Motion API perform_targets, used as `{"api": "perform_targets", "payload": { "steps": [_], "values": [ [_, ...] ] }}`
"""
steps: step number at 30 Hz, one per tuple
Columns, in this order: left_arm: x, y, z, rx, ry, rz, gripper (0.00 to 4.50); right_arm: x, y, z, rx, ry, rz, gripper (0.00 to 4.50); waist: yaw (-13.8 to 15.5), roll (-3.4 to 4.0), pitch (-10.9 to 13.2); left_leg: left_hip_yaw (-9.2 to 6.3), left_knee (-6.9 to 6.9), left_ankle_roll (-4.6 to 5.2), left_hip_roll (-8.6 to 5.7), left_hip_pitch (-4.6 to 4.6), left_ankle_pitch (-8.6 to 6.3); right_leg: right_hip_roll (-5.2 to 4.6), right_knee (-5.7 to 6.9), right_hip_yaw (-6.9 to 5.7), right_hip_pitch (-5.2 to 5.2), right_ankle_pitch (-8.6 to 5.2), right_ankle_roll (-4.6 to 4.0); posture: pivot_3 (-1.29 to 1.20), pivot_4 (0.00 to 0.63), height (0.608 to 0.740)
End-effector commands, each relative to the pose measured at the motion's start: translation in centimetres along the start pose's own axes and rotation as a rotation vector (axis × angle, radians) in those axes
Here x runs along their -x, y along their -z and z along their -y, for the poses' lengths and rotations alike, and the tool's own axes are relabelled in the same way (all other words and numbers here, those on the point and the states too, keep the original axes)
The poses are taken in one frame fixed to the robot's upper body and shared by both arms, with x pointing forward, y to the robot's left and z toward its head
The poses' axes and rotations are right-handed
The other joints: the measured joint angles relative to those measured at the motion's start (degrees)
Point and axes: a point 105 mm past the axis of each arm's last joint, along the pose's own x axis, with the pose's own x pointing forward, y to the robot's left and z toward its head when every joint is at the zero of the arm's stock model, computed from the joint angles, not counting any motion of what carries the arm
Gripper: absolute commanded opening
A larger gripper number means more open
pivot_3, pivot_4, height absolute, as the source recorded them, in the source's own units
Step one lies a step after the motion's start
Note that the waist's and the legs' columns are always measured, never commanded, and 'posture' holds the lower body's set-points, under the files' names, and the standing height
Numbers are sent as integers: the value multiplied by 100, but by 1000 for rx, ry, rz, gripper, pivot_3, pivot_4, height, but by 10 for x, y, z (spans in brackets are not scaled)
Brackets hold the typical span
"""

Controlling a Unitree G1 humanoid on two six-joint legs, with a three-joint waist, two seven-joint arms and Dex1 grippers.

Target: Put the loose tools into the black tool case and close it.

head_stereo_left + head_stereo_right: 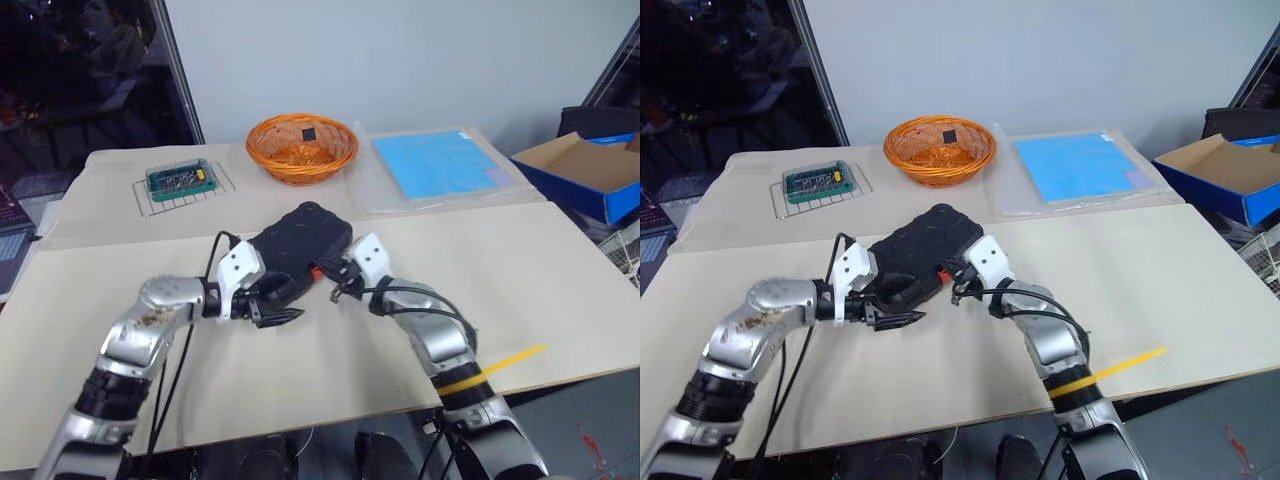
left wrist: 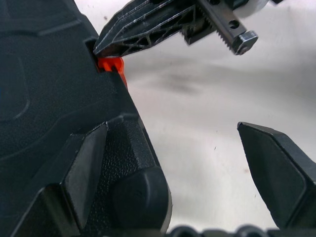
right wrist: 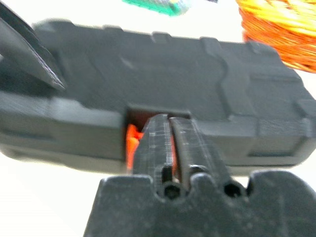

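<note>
- Spreading across most of the head views: pale tabletop (image 1: 560, 270), with bare room lying open at frame right and along the near edge; a yellow tape strip (image 1: 515, 358) sitting at lower right near that edge.
- Lying closed at frame centre, angled: black tool case (image 1: 298, 240), its orange latch (image 1: 315, 270) facing the near side.
- Lying flat at upper right of the table: blue sheet (image 1: 440, 165) under clear plastic.
- Sitting off the table's right edge: blue-walled cardboard box (image 1: 590, 175).
- Standing behind the case at upper centre, well apart from it: orange wicker basket (image 1: 302, 148).
- Resting at upper left on a wire rack (image 1: 185, 195): green bit set (image 1: 180, 180).
- Hovering at the case's near left corner: left gripper (image 1: 280, 315), fingers spread wide, one finger overlapping the case corner in the wrist view, grasping nothing.
- Pressing into the latch recess: right gripper (image 3: 170, 136), fingers nearly together; cannot tell whether pinching the latch.
</note>
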Motion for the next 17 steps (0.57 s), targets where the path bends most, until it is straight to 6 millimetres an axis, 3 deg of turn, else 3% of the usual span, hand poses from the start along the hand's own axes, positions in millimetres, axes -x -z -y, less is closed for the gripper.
{"api": "perform_targets", "payload": {
  "steps": [1, 8, 12, 15, 17],
  "values": [
    [30, -15, 10, 19, 9, 62, 4500, 50, -34, -5, 54, -121, 35, 2165, 6, -5, 3, 4, 2, 25, -5, -21, 12, 4, -2, 0, -21, 32, -15, 0, 150, 740],
    [72, -6, 28, 95, -85, 41, 4500, 139, -23, 3, 70, -113, -182, 4478, 58, -22, 16, 10, 3, 37, -5, -42, -49, 27, -9, -2, -36, -13, -1, 0, 150, 740],
    [95, 7, 37, 120, -167, -13, 4500, 181, -22, 10, 65, -39, -264, 4478, 95, -34, 28, 15, 6, 34, 0, -31, -50, 29, -9, -2, -31, -61, 14, 0, 150, 740],
    [99, 9, 42, 113, -205, -33, 4500, 198, -21, 12, 64, -8, -288, 4478, 128, -49, 41, 17, 11, 21, 7, -7, -44, 29, -6, -2, -14, -70, 1, 0, 150, 740],
    [98, 9, 45, 128, -207, -26, 4500, 201, -21, 14, 69, 4, -290, 4478, 129, -54, 52, 17, 13, -40, 12, 21, -74, 26, -8, -3, -10, -70, 2, 0, 150, 740]
  ]
}}
